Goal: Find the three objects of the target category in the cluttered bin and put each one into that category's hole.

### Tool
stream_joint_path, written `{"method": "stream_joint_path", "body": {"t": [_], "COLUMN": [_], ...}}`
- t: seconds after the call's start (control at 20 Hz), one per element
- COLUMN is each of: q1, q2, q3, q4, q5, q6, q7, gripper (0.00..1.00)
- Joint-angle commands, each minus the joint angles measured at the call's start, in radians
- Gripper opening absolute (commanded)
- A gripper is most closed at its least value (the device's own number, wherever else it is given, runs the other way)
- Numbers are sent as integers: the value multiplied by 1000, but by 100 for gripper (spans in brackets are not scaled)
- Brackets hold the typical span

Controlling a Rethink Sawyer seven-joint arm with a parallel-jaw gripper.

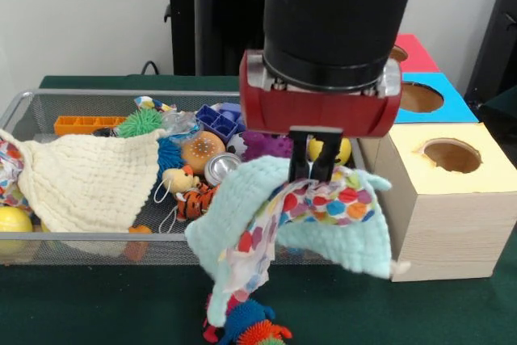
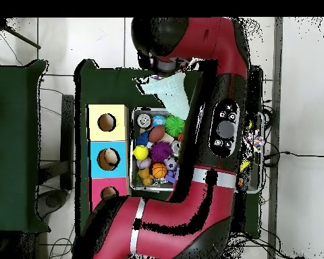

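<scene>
My gripper (image 1: 312, 169) hangs in front of the right part of the wire-mesh bin (image 1: 81, 94). It is shut on a white polka-dot bag (image 1: 327, 202) and holds it above the table. A mint-green waffle cloth (image 1: 234, 228) is lifted with the bag, wraps round it and droops to the left. A scrap of another dotted bag (image 1: 10, 169) shows at the bin's left end beside the cream waffle cloth (image 1: 89, 179). The yellow-topped hole (image 1: 451, 155) is just right of the gripper. In the overhead view my arm hides only part of the gripper. The mint cloth (image 2: 168, 91) and the yellow hole (image 2: 106, 122) show there.
Behind the yellow box stand the blue-topped hole (image 1: 420, 98) and the red-topped hole (image 1: 397, 53). The bin holds several toys and balls, among them a burger toy (image 1: 202, 149) and a yellow ball (image 1: 12, 220). A spiky blue and orange toy (image 1: 249, 325) lies before the bin.
</scene>
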Motion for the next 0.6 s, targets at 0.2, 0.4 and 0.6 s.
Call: {"method": "stream_joint_path", "body": {"t": [0.2, 0.4, 0.6], "q1": [-9, -12, -22], "q2": [-39, -71, -109], "q3": [45, 47, 44], "q4": [184, 274, 372], "q5": [6, 2, 1], "q6": [-82, -134, -179], "q7": [188, 184, 165], "gripper": [0, 0, 0]}}
